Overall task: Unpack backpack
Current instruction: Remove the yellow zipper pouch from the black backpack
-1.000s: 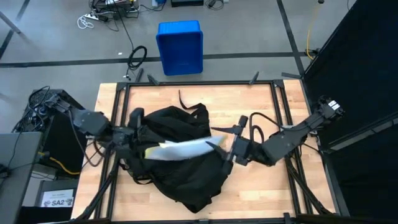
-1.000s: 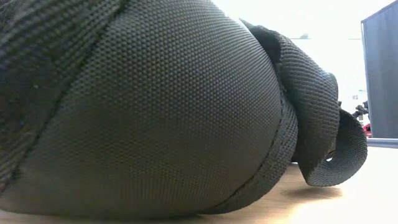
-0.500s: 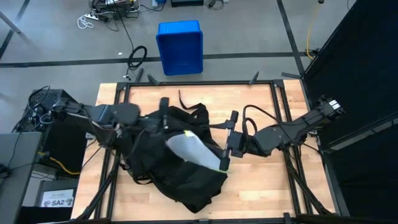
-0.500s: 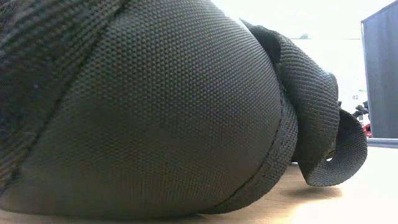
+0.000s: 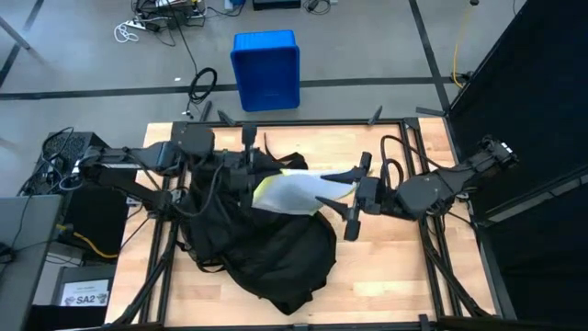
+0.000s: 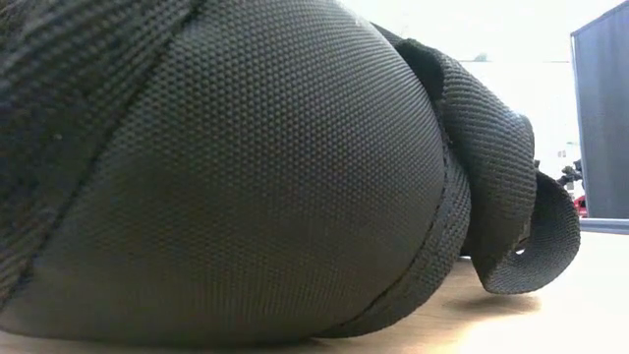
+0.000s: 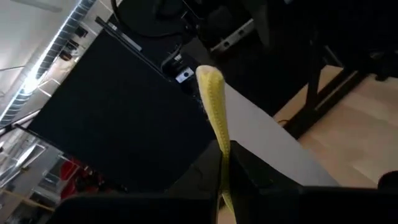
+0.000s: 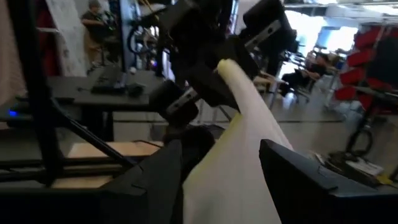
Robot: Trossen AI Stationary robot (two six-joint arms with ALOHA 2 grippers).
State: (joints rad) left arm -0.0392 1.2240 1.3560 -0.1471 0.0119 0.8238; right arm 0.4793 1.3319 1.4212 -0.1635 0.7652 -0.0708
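Large black fabric backpack (image 5: 262, 244) slumped mid-table, a flat white sheet-like item with a yellow edge (image 5: 292, 191) out above its mouth. Left gripper (image 5: 250, 176) pinched shut on the sheet's yellow end, right gripper (image 5: 352, 200) half-spread around the opposite end. Contents hidden; no readable lettering; low view blocked by fabric.

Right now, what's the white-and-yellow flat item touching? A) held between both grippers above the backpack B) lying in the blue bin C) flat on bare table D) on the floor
A: the white-and-yellow flat item spans from the left gripper to the right gripper, over the backpack.
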